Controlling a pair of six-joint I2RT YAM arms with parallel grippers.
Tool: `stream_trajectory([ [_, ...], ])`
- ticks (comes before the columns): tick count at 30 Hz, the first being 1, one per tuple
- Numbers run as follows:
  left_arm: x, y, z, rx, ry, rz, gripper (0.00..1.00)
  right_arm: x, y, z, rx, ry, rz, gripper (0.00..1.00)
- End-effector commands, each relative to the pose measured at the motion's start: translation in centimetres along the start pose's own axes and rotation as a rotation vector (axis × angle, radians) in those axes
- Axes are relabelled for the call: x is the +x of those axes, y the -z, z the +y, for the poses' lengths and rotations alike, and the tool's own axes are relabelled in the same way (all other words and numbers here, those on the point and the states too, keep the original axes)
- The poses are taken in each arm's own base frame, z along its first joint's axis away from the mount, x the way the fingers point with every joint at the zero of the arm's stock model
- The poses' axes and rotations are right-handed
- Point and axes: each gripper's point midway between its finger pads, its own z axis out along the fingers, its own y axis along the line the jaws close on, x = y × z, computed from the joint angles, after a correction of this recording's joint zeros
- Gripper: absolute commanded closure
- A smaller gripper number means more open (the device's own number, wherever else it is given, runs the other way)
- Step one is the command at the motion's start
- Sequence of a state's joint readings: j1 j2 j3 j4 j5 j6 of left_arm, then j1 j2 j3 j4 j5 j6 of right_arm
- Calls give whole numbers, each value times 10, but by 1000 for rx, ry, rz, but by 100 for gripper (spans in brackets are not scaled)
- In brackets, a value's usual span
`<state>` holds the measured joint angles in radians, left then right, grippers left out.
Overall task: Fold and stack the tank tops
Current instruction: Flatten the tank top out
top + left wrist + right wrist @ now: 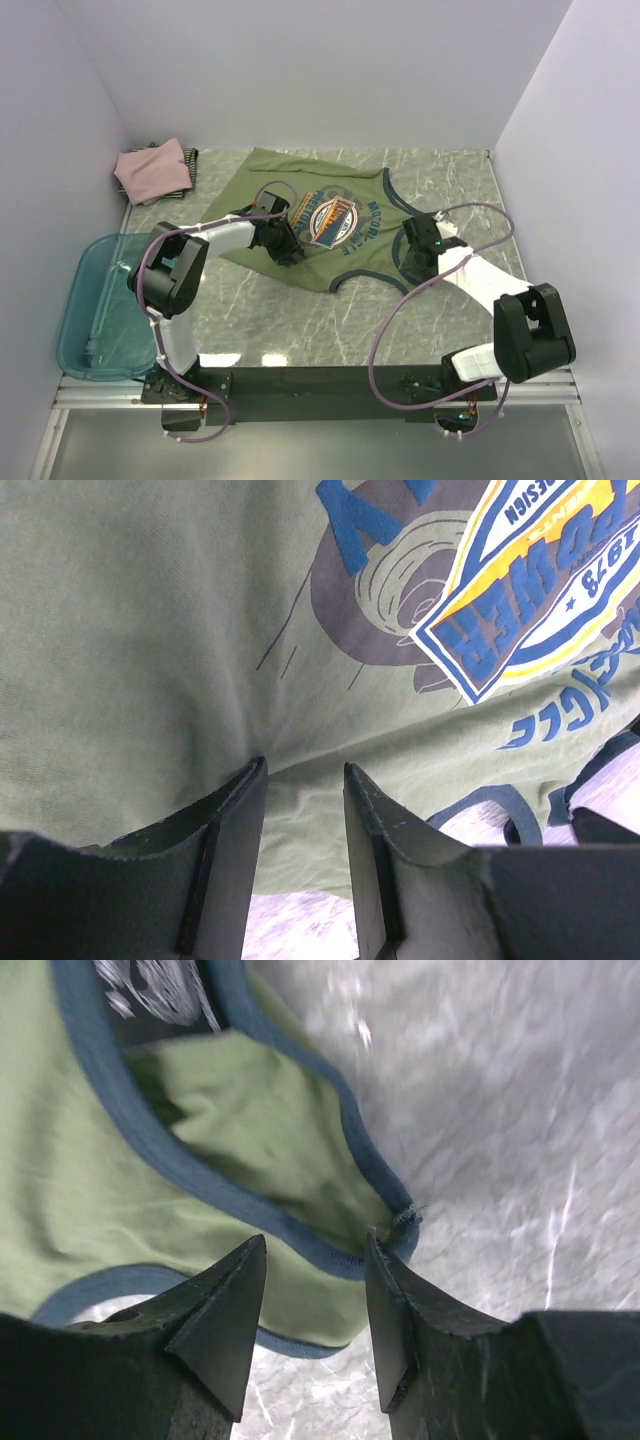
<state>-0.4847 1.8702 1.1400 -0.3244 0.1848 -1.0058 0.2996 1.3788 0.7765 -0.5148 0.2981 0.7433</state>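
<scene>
My left tool [305, 764] meets puckered cloth of the olive-green tank top [140, 630], but I cannot tell whether it pinches a fold. The chest graphic [530, 590] runs off my wrist view's top and right edges. From above, the dusty-pink tank top [152, 172] covers most of the dark striped tank top [191, 158]. The tabletop [520, 1110] in my right wrist view is smeared.

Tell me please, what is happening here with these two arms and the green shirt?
Two robot arms are working on an olive-green tank top, spread on the marble table. The left pincer is low on it beside the chest graphic, jaws apart, with cloth wrinkling at the tips. The right pincer, also open, is at a navy-trimmed shoulder strap. This top is not yet folded. A dusty-pink tank top lies on dark striped cloth in the far left corner. A teal bin sits left.
</scene>
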Motion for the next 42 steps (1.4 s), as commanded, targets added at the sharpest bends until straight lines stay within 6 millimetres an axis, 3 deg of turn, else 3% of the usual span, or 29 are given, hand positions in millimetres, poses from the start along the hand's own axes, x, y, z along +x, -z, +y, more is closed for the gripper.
stream_trajectory([
  [1,12,7,24,-79,-28,40,56,18,-1,-2,14,-31,12,49],
  [6,10,11,23,-68,-32,43,57,48,0,-8,-8,-49,53,54],
  [10,13,11,22,-56,-29,52,57,58,5,-7,-26,-55,63,58],
  [14,13,13,22,-56,-30,54,57,70,15,-2,-84,-59,88,76],
  [15,12,13,22,-56,-28,52,57,79,18,-1,-96,-49,104,85],
  [18,9,14,25,-58,-19,54,57,97,36,4,-145,-33,119,93],
  [22,7,14,28,-56,-8,60,57,99,50,-4,-178,-82,106,93],
  [23,6,13,29,-57,-5,62,57,87,56,-5,-181,-104,60,75],
  [26,6,13,28,-53,-4,65,57,52,62,-4,-173,-160,-23,43],
  [27,6,13,28,-51,-4,64,57,42,62,-5,-167,-149,-40,40],
  [31,5,15,27,-51,-6,60,57,-12,47,-14,-104,-208,-111,38],
  [34,5,16,25,-45,-8,58,57,-64,25,-41,28,-291,-175,38],
  [37,4,18,23,-31,-9,51,56,-86,3,-55,106,-311,-186,39],
  [38,3,20,21,-24,-13,46,56,-102,1,-54,100,-327,-205,39],
  [40,2,22,18,-6,-21,42,55,-107,-16,-57,129,-332,-172,39],
  [42,2,25,12,20,-33,44,53,-122,-21,-47,116,-326,-164,40],
])
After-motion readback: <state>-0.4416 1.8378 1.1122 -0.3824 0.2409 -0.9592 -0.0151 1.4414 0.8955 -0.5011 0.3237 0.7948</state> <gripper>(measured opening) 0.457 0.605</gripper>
